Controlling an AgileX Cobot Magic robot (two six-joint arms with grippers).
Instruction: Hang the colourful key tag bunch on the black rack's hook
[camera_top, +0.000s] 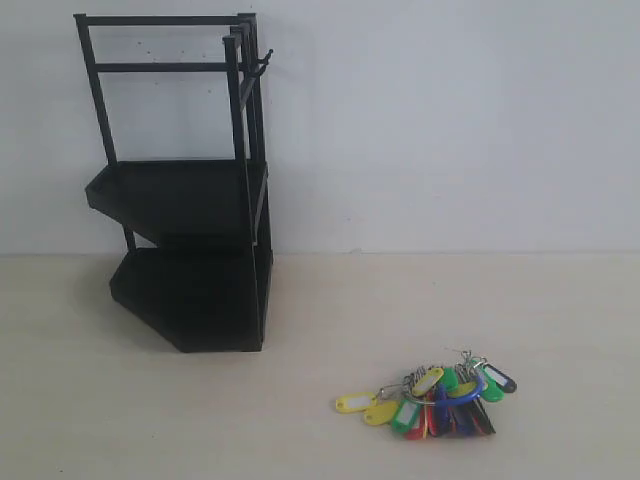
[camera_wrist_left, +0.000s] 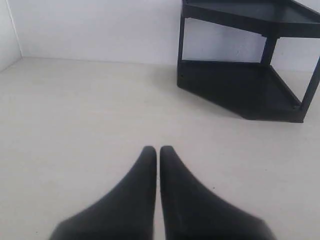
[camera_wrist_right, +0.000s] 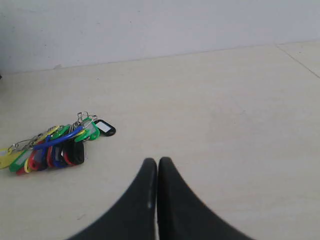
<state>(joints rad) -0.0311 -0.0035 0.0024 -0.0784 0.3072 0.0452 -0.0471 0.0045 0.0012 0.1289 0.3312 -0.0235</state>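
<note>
On the pale table (camera_top: 100, 400), toward the right front of the exterior view, the colourful key tag bunch (camera_top: 430, 395) is lying flat, its tags fanned out from the silver ring. It is well apart from the black rack (camera_top: 190, 200), which is standing at the left against the white wall (camera_top: 450, 120).

Only the exterior view is showing the rack whole. The thin-bar frame on top is being seen there, with the hook (camera_top: 262, 62) jutting from the upper right corner post, nothing hanging on it. In the left wrist view only the rack's two angular trays (camera_wrist_left: 245, 85) are being shown, cut off above. In the right wrist view the bunch (camera_wrist_right: 55, 147) is being shown closer, with yellow, green, blue, red and black tags told apart.

White label windows are being seen on several tags, one of them on the black tag at the bunch's edge; they are too small for any writing to be made out.

Both hands are being shown by the wrist views alone. The left hand (camera_wrist_left: 157, 150) is being held over bare table, its two dark fingers pressed together on nothing, the rack well ahead and to one side. The right hand (camera_wrist_right: 157, 161) is likewise being held with fingers closed together and empty. The bunch is lying ahead of its fingertips and off to one side, near but clearly apart and untouched.
</note>
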